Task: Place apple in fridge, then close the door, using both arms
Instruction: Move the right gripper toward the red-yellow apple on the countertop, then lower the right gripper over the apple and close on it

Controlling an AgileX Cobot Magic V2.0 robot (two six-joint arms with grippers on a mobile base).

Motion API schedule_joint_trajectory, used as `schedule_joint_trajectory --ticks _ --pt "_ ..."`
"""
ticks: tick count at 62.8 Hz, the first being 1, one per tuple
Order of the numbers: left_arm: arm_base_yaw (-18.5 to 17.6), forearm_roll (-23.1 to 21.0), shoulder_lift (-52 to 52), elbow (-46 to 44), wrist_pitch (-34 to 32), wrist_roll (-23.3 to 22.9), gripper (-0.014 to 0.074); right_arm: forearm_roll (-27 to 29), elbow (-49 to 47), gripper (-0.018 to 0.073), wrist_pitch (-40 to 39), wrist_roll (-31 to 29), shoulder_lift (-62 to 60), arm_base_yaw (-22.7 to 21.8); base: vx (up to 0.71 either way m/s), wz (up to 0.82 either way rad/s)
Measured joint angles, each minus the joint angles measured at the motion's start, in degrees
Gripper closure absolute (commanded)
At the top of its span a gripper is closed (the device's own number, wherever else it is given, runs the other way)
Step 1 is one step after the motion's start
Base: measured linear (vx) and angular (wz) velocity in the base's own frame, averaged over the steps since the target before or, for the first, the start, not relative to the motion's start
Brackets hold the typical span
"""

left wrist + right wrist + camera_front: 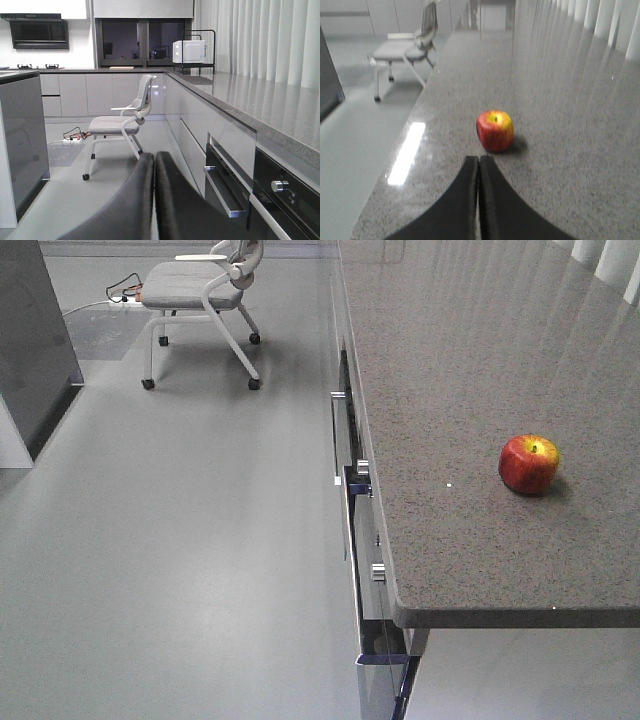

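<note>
1. Apple [529, 464] sat on the speckled grey surface [450, 360], yellow patch upward, well in from the front edge and touching nothing else.
2. Right claw [478, 159] was held back from the apple, with a clear gap still to cross. Its two black fingers were pressed together with only a seam between them, and it gripped nothing. The fruit lay slightly right of its centre line.
3. Left claw [154, 156] was likewise squeezed tight and empty. It was out over the floor beside the cabinet fronts and pointed toward a grey chair [120, 125].
4. Pick-up looked to be the step in hand. To do it well, the right claw would need to:
   - spread wider than the fruit;
   - shift a little right to centre on it;
   - descend until the fingers bracketed the widest part;
   - then close gently.
5. Glossy round skin would probably roll away if one finger touched first, so both should meet it together.
6. Neither the fridge nor its door could be made out in any view, so whether the door stood open, and what the shelves held, could not be told. A dark panel [30, 340] at the left of the front view was too cropped to identify.
7. Other containers:
   - a white microwave [188, 51] stood in a black rack at the far end of the surface, its contents hidden;
   - an oven [285, 200] with dark glass sat under the surface, nothing visible inside.
</note>
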Motion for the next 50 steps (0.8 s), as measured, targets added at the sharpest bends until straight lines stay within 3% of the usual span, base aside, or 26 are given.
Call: schedule_joint_trajectory --ticks 19,27,50 --pt "0.00 0.00 0.00 0.00 0.00 0.00 0.0603 -0.65 -11.22 0.0557 11.41 -1.94 16.42 0.00 0.00 0.00" --pt "0.00 0.00 0.00 0.00 0.00 0.00 0.0603 -0.98 -15.14 0.0498 15.90 -2.43 22.96 0.00 0.00 0.00" --pt "0.00 0.00 0.00 0.00 0.00 0.00 0.0603 -2.02 -22.43 -0.0007 20.38 -2.95 39.13 0.00 0.00 0.00"
